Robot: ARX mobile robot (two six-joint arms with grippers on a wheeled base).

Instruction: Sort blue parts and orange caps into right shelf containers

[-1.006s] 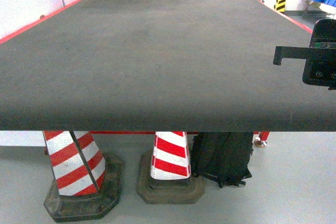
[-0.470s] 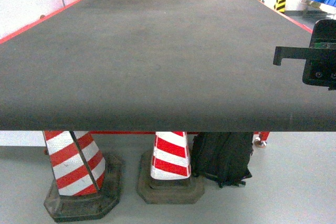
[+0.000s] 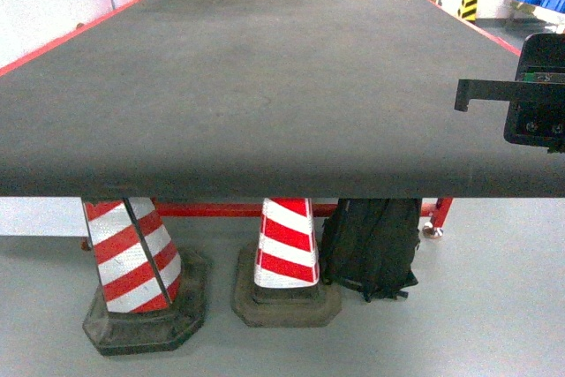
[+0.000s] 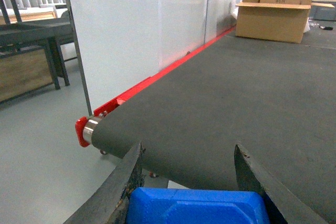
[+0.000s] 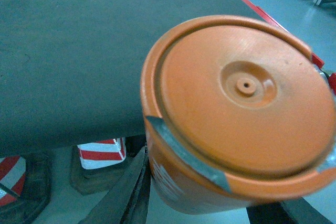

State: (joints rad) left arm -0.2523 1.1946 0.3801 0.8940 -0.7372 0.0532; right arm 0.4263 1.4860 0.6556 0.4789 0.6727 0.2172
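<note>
Both arms are loaded and the job now is transport — carry each piece to the right shelf containers without losing it. The right gripper (image 5: 231, 203) is clamped on an orange cap (image 5: 239, 114), its fingers pinching the cap's side just under the rim while the flat end with its small centre dimple faces the wrist camera; the hold looks low on the body, so the move should be smooth, with no sharp wrist rolls that could let the cap pivot out. The left gripper (image 4: 191, 182) has its two fingers either side of a blue part (image 4: 197, 205), apparently gripping it, though only the part's top edge shows at the bottom of the wrist view, so how firmly it is seated is hard to judge. In the head view the right arm's wrist (image 3: 534, 99) hangs at the right edge, raised over the near right side of the dark conveyor belt (image 3: 265, 94); the left arm is out of that view and its camera looks along the belt's left edge toward cardboard boxes (image 4: 273, 11). No shelf crates can be made out clearly — the base must turn right before either arm lowers.
</note>
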